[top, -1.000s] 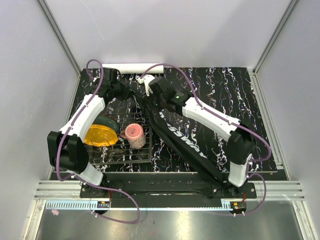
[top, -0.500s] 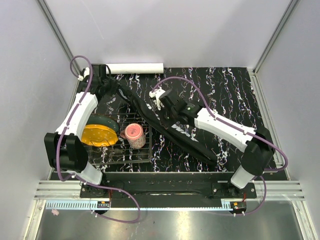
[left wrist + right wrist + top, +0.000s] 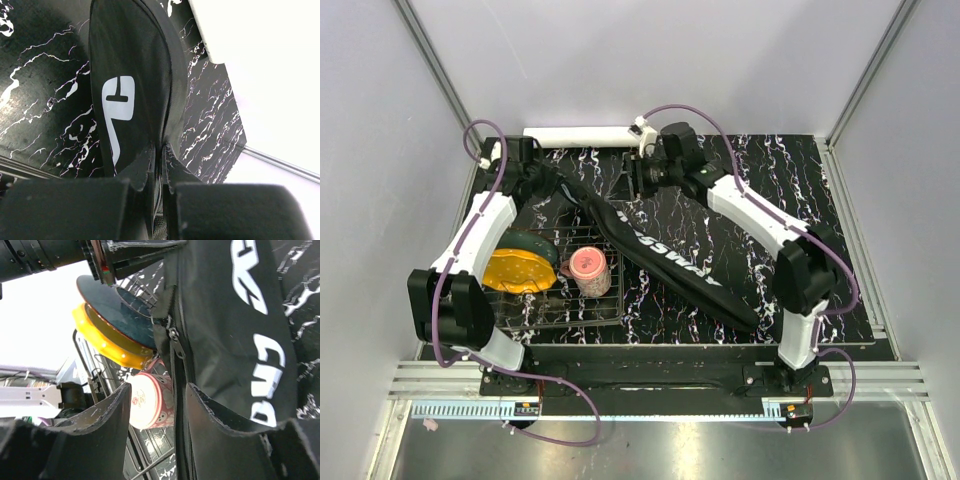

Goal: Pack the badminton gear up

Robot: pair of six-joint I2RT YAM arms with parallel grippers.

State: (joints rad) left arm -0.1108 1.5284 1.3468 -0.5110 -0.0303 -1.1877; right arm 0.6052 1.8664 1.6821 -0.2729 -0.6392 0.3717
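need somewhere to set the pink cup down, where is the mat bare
The widest bare mat lies far right, between the right arm and the mat's edge. A smaller wedge lies between the wire rack and the black bag. The left is crowded: rack, pink cup, left arm.

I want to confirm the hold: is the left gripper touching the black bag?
Touching. The left wrist view shows the left gripper closed on a fold of the black bag, with fabric pinched between its fingers.
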